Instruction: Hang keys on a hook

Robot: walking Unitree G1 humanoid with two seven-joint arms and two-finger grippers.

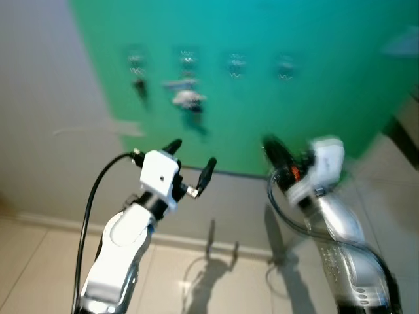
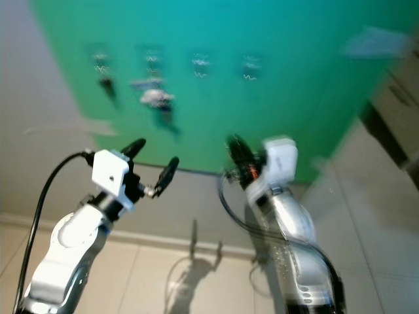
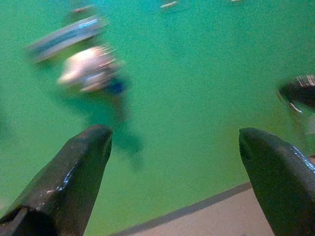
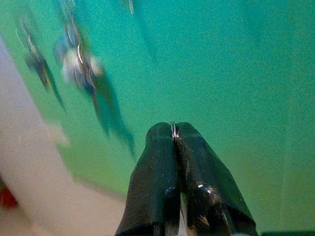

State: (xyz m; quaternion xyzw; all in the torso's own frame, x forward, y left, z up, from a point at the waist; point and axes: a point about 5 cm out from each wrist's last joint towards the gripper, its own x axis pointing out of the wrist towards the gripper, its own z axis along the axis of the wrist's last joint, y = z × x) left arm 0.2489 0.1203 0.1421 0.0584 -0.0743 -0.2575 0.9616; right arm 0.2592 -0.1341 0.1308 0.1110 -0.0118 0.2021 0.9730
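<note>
A green board (image 1: 275,39) on the wall carries a row of small metal hooks (image 1: 236,65). A dark key (image 1: 139,88) hangs from the leftmost hook. A bunch of keys with a pale tag (image 1: 188,98) hangs from the second. My right gripper (image 1: 272,147) is raised below the two bare hooks on the right, apart from the board. It is shut on a thin metal key ring (image 4: 173,129) that peeks out between its tips. My left gripper (image 1: 192,157) stands open below the hanging bunch (image 3: 91,69) and holds nothing. All views are blurred.
The grey wall (image 1: 46,98) runs to the left of the board and below it. A pale tiled floor (image 1: 196,275) lies underneath, with the arms' shadows on it. A dark-edged cabinet or door frame (image 2: 393,111) stands at the far right.
</note>
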